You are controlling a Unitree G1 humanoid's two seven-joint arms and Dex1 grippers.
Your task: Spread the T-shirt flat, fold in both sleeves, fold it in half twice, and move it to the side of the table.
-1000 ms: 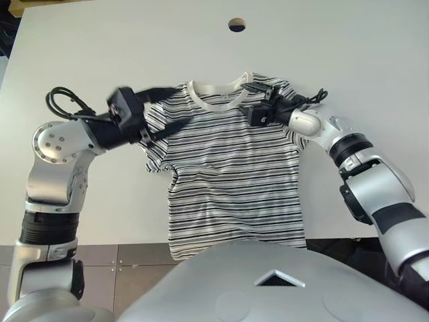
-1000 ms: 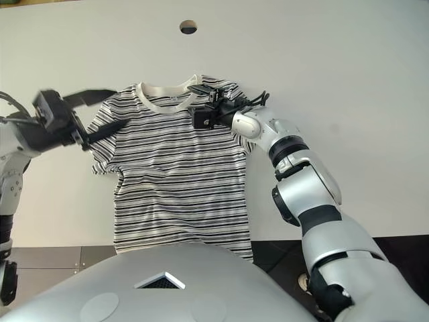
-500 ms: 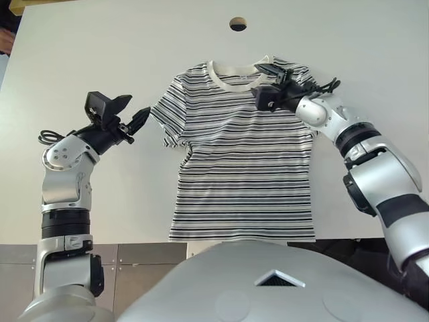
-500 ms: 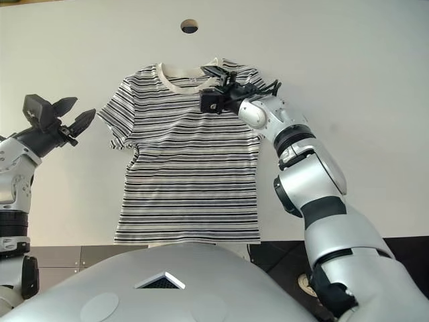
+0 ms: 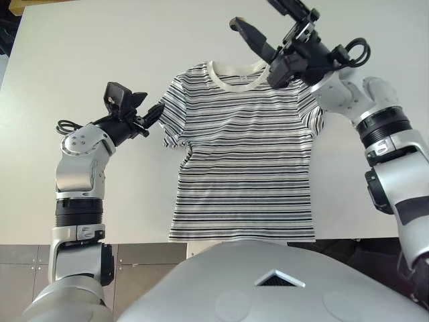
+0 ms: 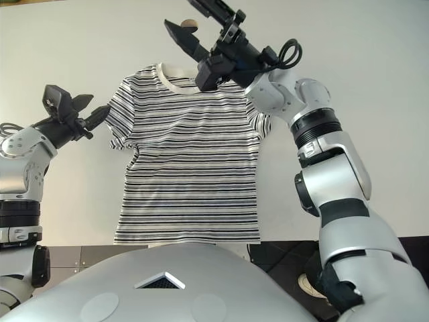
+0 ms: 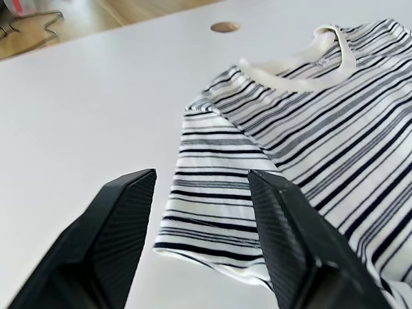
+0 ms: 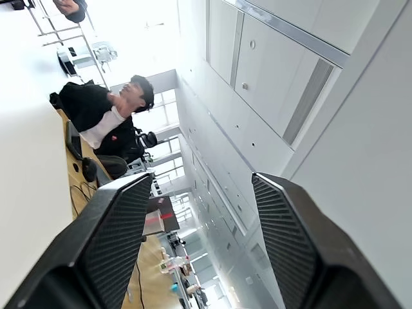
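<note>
White table (image 5: 80,40): striped T-shirt (image 5: 241,154) flat, long axis near-to-far, collar (image 5: 236,72) farthest.

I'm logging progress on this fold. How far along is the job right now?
Done: the T-shirt lies spread flat on the table. In hand: nothing is gripped; the left gripper hovers beside the left sleeve and the right gripper is raised above the collar, both with jaws open. Left: both sleeves are unfolded, so the sleeve folds, two halvings and the move to the side remain.
</note>
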